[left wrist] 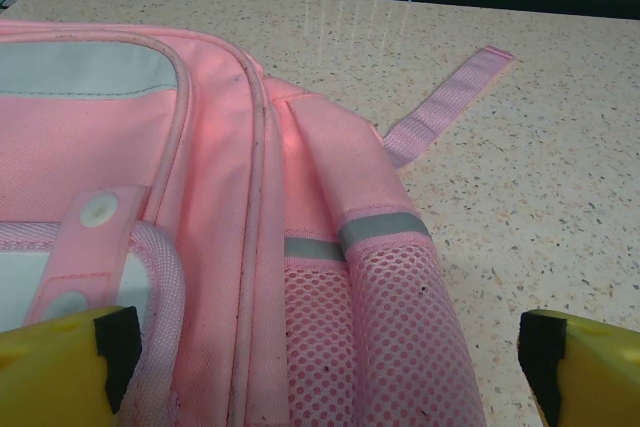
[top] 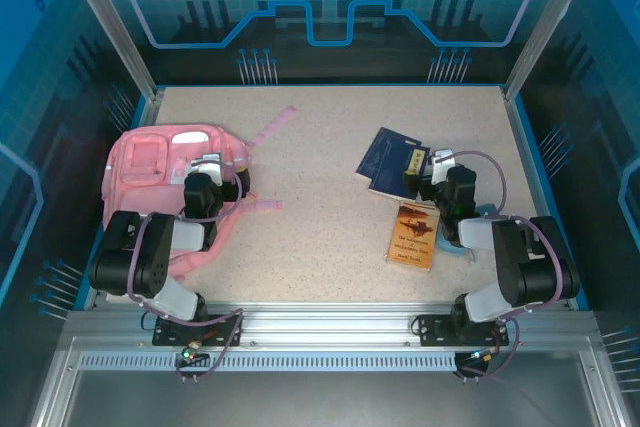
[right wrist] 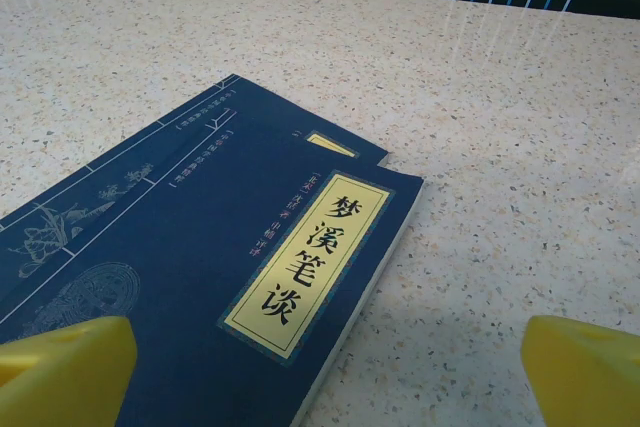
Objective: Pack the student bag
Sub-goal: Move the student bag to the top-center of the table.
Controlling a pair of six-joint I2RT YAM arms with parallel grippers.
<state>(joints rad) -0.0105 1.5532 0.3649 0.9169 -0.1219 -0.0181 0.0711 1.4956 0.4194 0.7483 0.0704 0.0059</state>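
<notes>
The student bag [top: 150, 169], a pink fabric backpack, lies flat at the table's left with a whitish patch [left wrist: 80, 67] and a mesh side pocket [left wrist: 370, 327]. Two pink straps trail off to the right. My left gripper [top: 207, 163] hovers open over the bag's right side, its yellow fingers [left wrist: 60, 367] straddling the mesh pocket with nothing held. My right gripper [top: 440, 163] stands open just above the right edge of two overlapping dark blue books [top: 392, 162]. The upper book [right wrist: 200, 277] carries a yellow title label, and the fingertips [right wrist: 590, 367] hold nothing.
An orange-brown book [top: 413, 235] lies on the speckled table [top: 330, 227] near the right arm, with a pale blue item [top: 472, 247] partly hidden beside it. Blue walls [top: 545, 157] edge the table at the sides and back.
</notes>
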